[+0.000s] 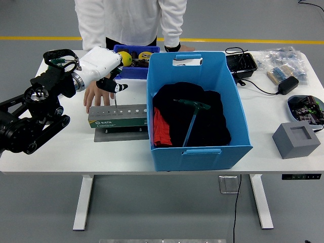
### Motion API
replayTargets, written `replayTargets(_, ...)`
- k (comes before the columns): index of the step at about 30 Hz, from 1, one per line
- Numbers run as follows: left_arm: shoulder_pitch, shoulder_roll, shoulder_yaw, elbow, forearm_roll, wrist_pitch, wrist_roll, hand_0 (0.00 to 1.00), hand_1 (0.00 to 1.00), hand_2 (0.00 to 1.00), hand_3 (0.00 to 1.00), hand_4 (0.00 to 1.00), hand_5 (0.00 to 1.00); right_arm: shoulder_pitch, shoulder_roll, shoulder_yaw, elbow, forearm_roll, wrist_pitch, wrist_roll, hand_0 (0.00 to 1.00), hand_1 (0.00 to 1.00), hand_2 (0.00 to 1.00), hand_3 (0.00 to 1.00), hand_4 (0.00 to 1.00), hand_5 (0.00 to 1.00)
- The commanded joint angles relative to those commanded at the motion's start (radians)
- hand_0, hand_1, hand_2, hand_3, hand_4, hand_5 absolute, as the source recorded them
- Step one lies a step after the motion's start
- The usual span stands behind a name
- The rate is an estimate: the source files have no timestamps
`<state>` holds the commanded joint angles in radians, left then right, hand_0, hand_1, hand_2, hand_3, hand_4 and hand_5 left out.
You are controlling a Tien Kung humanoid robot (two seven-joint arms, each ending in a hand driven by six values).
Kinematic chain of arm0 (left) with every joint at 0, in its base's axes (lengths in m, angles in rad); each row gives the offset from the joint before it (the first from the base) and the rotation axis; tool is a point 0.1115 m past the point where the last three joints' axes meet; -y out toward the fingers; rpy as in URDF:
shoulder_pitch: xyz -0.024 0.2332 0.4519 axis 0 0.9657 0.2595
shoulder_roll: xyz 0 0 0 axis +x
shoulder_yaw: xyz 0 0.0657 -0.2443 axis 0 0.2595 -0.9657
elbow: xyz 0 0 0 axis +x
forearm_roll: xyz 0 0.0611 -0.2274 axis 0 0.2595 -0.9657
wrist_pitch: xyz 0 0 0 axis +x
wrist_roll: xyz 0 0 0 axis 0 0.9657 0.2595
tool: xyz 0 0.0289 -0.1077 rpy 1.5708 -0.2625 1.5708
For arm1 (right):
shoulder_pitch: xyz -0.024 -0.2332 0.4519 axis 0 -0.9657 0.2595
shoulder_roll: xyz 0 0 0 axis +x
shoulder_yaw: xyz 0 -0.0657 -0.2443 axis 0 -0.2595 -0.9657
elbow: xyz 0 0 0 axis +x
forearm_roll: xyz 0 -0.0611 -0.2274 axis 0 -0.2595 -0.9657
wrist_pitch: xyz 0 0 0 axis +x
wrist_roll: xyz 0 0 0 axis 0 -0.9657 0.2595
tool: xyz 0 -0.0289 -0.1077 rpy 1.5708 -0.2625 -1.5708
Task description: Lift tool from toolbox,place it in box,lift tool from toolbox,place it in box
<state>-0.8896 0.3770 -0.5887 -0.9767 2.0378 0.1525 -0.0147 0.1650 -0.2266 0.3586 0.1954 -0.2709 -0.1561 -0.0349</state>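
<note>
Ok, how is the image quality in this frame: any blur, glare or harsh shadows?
Head view: even overhead light, soft shadows under the blue box and toolbox; no glare on the white table. Static items are sharp; the left robot hand is slightly soft. The black cloth in the box shows little detail.
</note>
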Motion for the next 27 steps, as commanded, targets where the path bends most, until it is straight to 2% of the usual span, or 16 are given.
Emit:
replayTargets(5, 0.0, 0.008, -0.02, -0.02, -0.004, -0.013, -0.006, 0.143, 0.002, 0.008, 0.044, 0.772, 0.337, 0.0, 0.0, 0.0, 0.0, 0.0, 0.0, 0.0, 0.67, 0.655, 0.732, 0.575, 0.772, 0.719)
replayTargets(8, 0.003, 0.015, -0.04, -0.053, -0.002, -0.021, -0.001, 0.143, 0.002, 0.008, 0.044, 0.772, 0.337, 0.0, 0.001, 0.002, 0.0, -0.004, 0.0, -0.001, 0.67, 0.655, 0.732, 0.575, 0.772, 0.719)
replayTargets(13, 0.008, 0.021, -0.084, -0.142, -0.023, -0.019, 0.012, 0.143, 0.002, 0.007, 0.043, 0.769, 0.334, 0.0, 0.001, 0.005, 0.0, -0.009, -0.001, -0.002, 0.67, 0.654, 0.732, 0.575, 0.772, 0.719)
replayTargets(17, 0.003, 0.013, -0.12, -0.227, -0.036, -0.009, 0.026, 0.137, 0.002, 0.006, 0.04, 0.768, 0.333, 0.0, 0.001, 0.008, 0.0, -0.014, -0.001, -0.003, 0.669, 0.655, 0.732, 0.575, 0.772, 0.72)
replayTargets(20, -0.006, -0.013, -0.134, -0.277, -0.07, 0.008, 0.037, 0.137, 0.002, 0.006, 0.04, 0.768, 0.333, -0.001, 0.001, 0.009, 0.0, -0.015, 0.0, -0.003, 0.669, 0.655, 0.732, 0.575, 0.772, 0.72)
replayTargets(22, -0.012, -0.043, -0.127, -0.3, -0.101, 0.02, 0.043, 0.137, 0.002, 0.006, 0.039, 0.767, 0.33, 0.0, 0.001, 0.009, 0.0, -0.015, 0.0, -0.003, 0.669, 0.655, 0.732, 0.575, 0.771, 0.72)
replayTargets(23, -0.016, -0.063, -0.119, -0.306, -0.113, 0.026, 0.045, 0.137, 0.002, 0.006, 0.039, 0.767, 0.33, 0.0, 0.001, 0.009, 0.0, -0.017, 0.0, -0.003, 0.669, 0.655, 0.732, 0.575, 0.771, 0.72)
replayTargets(24, -0.018, -0.071, -0.114, -0.306, -0.118, 0.028, 0.045, 0.137, 0.002, 0.006, 0.039, 0.767, 0.33, 0.0, 0.002, 0.01, 0.0, -0.017, 0.0, -0.004, 0.669, 0.655, 0.732, 0.575, 0.771, 0.72)
replayTargets(26, -0.021, -0.112, -0.091, -0.297, -0.143, 0.037, 0.045, 0.137, 0.002, 0.006, 0.039, 0.767, 0.33, 0.001, 0.002, 0.011, 0.001, -0.022, 0.0, -0.005, 0.669, 0.655, 0.732, 0.575, 0.771, 0.72)
replayTargets(27, -0.022, -0.122, -0.085, -0.292, -0.15, 0.04, 0.044, 0.137, 0.002, 0.006, 0.039, 0.767, 0.33, 0.001, 0.002, 0.011, 0.001, -0.022, 0.0, -0.005, 0.669, 0.655, 0.732, 0.575, 0.771, 0.72)
